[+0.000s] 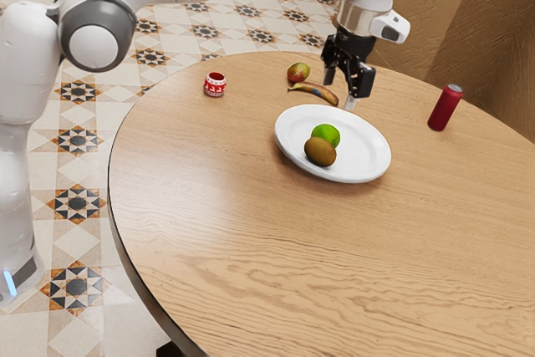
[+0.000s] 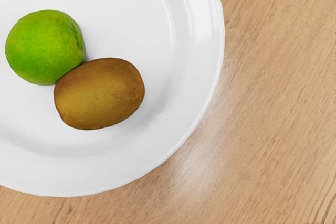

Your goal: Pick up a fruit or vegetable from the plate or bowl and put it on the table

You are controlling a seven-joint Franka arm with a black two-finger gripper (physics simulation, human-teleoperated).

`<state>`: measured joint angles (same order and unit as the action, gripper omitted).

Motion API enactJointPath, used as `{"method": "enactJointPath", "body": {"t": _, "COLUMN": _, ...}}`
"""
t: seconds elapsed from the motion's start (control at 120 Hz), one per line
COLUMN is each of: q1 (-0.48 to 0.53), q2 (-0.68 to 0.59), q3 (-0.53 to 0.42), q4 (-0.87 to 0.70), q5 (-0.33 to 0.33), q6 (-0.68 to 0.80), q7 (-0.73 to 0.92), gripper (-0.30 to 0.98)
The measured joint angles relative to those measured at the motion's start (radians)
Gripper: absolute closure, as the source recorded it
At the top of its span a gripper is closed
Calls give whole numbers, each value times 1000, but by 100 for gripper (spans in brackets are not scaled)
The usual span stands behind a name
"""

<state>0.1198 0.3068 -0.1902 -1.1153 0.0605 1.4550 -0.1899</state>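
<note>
Bright, fairly even light washes both views, laying a pale sheen across the round wooden table (image 1: 192, 232), glossy streaks along the white plate (image 2: 202, 19), a milky glare on the wood beside its rim, and faint shadow by the kiwi (image 2: 100, 94).

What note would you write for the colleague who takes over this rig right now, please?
Gripper: open, holding nothing, above the table by the plate's far side.
Job's things: green fruit and brown kiwi lie side by side on the white plate.
Done: no pick under way; whether the banana or mango on the table came from the plate, I cannot tell.
Left: if neither did, grasp one fruit from the plate, set it on the table, release.
</note>
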Motion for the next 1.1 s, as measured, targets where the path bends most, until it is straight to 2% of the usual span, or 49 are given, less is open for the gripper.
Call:
{"method": "enactJointPath", "body": {"t": 0.308, "q1": -4, "q2": 39, "q3": -7, "q4": 47, "q5": 1, "q6": 11, "q7": 112, "gripper": 0}}
{"method": "enactJointPath", "body": {"t": 0.533, "q1": -10, "q2": 86, "q3": -55, "q4": 93, "q5": 0, "q6": 64, "q7": 424, "gripper": 0}}
{"method": "enactJointPath", "body": {"t": 0.625, "q1": -9, "q2": 140, "q3": -80, "q4": 168, "q5": 7, "q6": 55, "q7": 575, "gripper": 0}}
{"method": "enactJointPath", "body": {"t": 0.792, "q1": -9, "q2": 154, "q3": -116, "q4": 189, "q5": 27, "q6": 45, "q7": 824, "gripper": 0}}
{"method": "enactJointPath", "body": {"t": 1.0, "q1": -9, "q2": 130, "q3": -113, "q4": 192, "q5": 76, "q6": 23, "q7": 1040, "gripper": 0}}
{"method": "enactJointPath", "body": {"t": 1.1, "q1": 10, "q2": 127, "q3": -59, "q4": 210, "q5": 91, "q6": 8, "q7": 1119, "gripper": 0}}
